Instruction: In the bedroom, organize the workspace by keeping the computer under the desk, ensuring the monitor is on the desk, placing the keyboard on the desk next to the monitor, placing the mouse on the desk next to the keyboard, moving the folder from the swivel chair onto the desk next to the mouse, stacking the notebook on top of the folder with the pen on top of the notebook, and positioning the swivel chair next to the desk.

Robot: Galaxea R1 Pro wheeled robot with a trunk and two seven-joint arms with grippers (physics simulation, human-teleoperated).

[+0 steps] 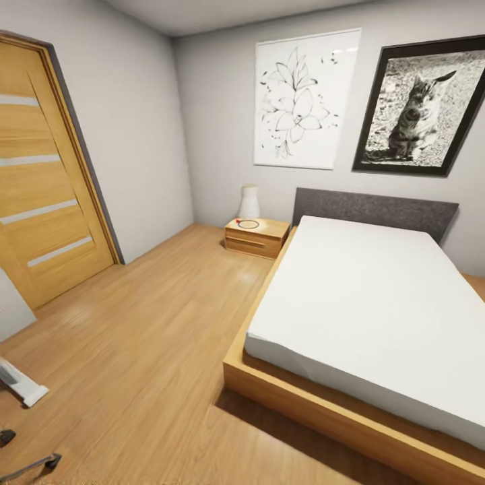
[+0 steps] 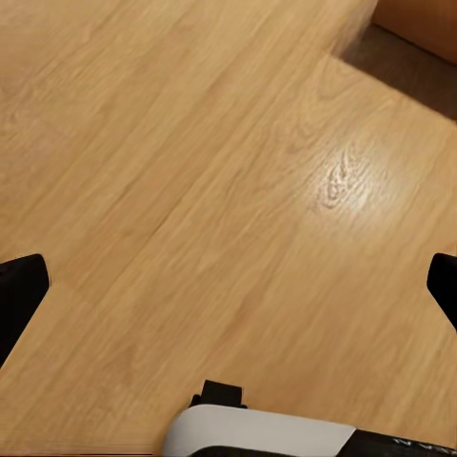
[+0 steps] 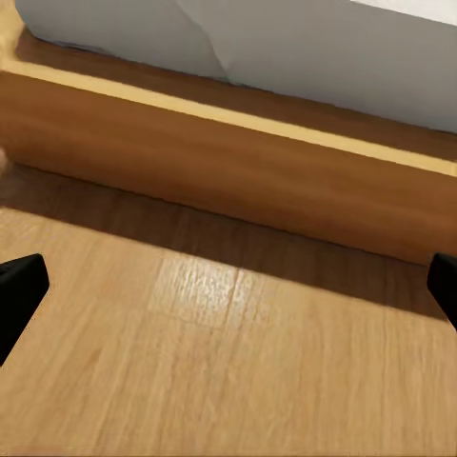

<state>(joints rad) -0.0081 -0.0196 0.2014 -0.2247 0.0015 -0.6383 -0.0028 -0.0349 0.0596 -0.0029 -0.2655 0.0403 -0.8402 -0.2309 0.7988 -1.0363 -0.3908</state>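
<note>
Transit, bedroom: bed (image 1: 364, 303) at 3 o'clock, door (image 1: 47, 175) at 9, nightstand (image 1: 256, 236) at 12. Only a desk foot and the swivel chair's wheeled base visible of the workspace, at lower left. Left pincer (image 2: 228, 286) and right pincer (image 3: 228, 286) both spread, empty. Advice: turn slowly to locate the table.

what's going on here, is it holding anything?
Nothing is being handled. The head view looks across an oak floor at a bed with a wooden frame, a nightstand and a closed wooden door. The left pincer is open and empty over bare floor; the right pincer is open and empty, facing the bed frame. The robot looks to be in transit.
</note>
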